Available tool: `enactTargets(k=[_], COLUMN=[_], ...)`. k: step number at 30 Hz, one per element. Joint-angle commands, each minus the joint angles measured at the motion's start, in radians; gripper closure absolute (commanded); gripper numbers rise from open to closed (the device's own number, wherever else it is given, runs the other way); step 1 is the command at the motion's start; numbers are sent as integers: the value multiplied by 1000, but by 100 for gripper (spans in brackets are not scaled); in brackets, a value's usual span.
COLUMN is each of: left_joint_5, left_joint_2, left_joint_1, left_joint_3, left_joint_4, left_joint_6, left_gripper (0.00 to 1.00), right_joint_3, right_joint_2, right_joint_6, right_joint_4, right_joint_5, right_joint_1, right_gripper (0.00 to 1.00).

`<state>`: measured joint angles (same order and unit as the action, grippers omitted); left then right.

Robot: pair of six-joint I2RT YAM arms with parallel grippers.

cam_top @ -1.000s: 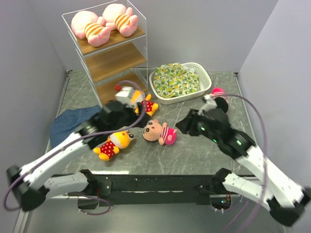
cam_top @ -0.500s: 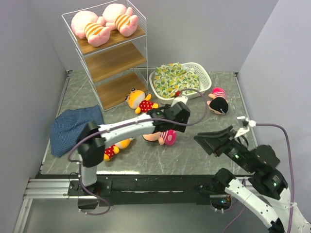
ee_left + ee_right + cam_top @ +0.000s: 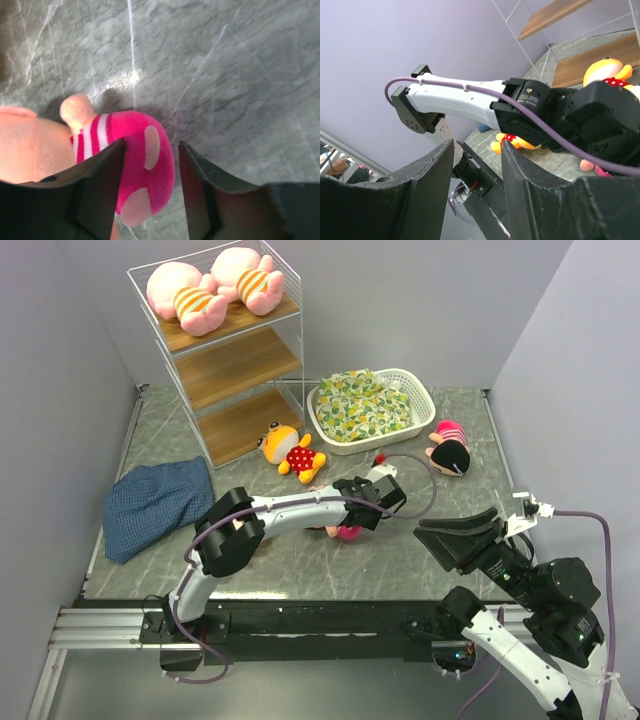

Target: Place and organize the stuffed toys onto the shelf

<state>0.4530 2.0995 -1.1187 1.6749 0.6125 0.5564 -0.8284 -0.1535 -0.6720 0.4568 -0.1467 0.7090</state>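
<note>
Light, squashy and apt to bunch, the pink striped plush doll point(image 3: 137, 127) lies mid-way across the grey marble counter point(image 3: 240, 75); it is best pinched across its plump body. The left gripper point(image 3: 151, 145) straddles that body, half-open, not yet squeezing. The right gripper point(image 3: 476, 150) hangs at near right, half-open and empty.

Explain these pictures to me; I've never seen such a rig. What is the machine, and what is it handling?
The machine is a left arm and a right arm, bolted at a table's near edge. One picture looks down from above; the other two come from a camera on each wrist. On the table stand a wire shelf with two pink pigs on top, a basket of patterned cloth, a blue cloth, an orange-yellow plush animal and a black-haired doll. The left end effector is open around a second doll lying on the table. The right end effector is open and empty.
</note>
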Motion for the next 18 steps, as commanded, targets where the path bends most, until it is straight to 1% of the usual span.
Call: enactTargets(k=[1,3,4,6,7,11,15,16,18], left_joint_5=[71,87,96,124,130,154,113,110,121], left_joint_2=[-2,-12,-25,-41,-64,-148,-283,-336,-384], left_joint_1=[-27,-38,-42,-56,-61,-78,-79,-79,-79], left_joint_3=[-58,-104,-119,-150,-158,-172,-195,-199,-199], left_joint_4=[0,-3,-2,6,15,53,23,18,16], left_joint_6=[-13,-6,0,7,8,-9,-105,-151,-217], left_gripper=[58,67,77,89,99,99,99,99,99], right_joint_3=[-20,-18,-18,-20,-20,-31,-49,-51,-54], right_joint_2=[-23,-24,-24,-27,-27,-29,-12,-9,5], right_joint_6=[-9,-11,-11,-12,-12,-20,-26,-26,-26], right_joint_4=[-38,-40,-40,-38,-37,-30,-20,-17,-3], right_joint_5=[-20,-21,-19,-14,-13,-13,-7,-2,13], right_joint_1=[3,4,4,3,4,6,4,4,3], right_gripper=[50,50,50,50,50,50,50,50,50])
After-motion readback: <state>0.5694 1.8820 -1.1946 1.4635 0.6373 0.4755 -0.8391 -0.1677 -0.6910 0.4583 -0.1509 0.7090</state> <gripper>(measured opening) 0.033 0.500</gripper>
